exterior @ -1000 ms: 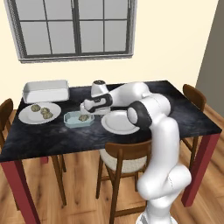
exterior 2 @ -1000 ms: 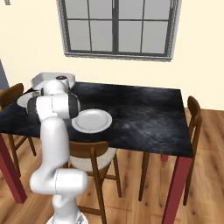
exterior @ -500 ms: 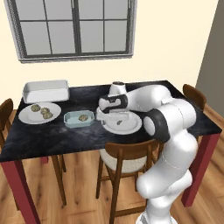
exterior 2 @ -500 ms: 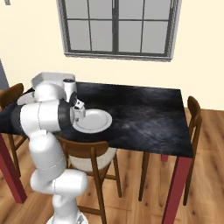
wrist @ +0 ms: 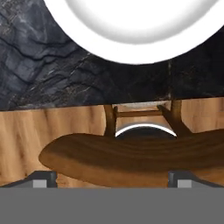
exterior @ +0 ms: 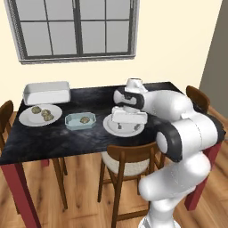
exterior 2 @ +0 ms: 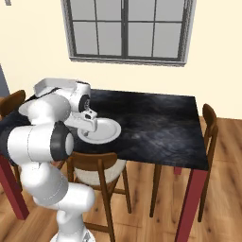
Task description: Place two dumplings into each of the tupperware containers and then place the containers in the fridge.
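The pale blue tupperware container (exterior: 80, 120) sits on the dark table (exterior: 89, 138) with one olive-brown dumpling (exterior: 84, 119) inside. Left of it, a round white plate (exterior: 26, 118) carries more dumplings (exterior: 44, 114). The deep white container (exterior: 46, 92) (exterior 2: 47, 85) stands at the back left. My gripper (exterior: 121, 128) (exterior 2: 87, 129) (wrist: 111, 178) hangs open and empty over the near side of a second round white plate (exterior: 129, 130) (exterior 2: 104, 132) (wrist: 131, 26), well right of the blue container. The fridge is out of view.
A wooden chair (exterior: 129, 164) (exterior 2: 94, 163) (wrist: 131, 153) is tucked under the table's front edge directly below my hand. More chairs stand at the table's left end (exterior: 6, 111) and right end (exterior: 198, 98) (exterior 2: 210, 123). A window (exterior: 75, 26) is on the wall behind.
My arm has swung right, away from the blue container, and now sits over the empty plate. The dumplings and both containers stay in place.
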{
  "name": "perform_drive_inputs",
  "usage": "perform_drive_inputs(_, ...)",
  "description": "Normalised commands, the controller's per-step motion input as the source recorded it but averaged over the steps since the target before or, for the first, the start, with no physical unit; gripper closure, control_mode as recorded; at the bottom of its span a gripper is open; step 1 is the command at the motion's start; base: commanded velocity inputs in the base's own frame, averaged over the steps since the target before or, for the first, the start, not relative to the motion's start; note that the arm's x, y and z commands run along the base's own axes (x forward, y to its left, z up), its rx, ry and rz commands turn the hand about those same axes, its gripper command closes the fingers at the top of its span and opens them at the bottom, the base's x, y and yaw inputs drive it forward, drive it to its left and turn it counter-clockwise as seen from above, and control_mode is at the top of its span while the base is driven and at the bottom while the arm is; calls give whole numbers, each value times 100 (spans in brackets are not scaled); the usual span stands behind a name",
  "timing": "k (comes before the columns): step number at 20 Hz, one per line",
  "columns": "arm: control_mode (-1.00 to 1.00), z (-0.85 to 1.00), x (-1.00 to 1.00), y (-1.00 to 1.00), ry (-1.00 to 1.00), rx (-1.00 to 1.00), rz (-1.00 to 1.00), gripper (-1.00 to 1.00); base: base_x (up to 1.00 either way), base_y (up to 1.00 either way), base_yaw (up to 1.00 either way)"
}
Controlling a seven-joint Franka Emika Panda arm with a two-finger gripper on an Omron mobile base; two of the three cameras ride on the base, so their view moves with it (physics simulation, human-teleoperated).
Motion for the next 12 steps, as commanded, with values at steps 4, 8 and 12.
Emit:
perform_drive_inputs(4, -100, 48, -82, -21, 15, -2, -6, -100, 0, 0, 0)
perform_drive_inputs(8, -100, 41, -60, -9, 21, -2, -8, -100, 0, 0, 0)
perform_drive_inputs(12, -100, 23, -23, -4, 8, -12, -1, -100, 0, 0, 0)
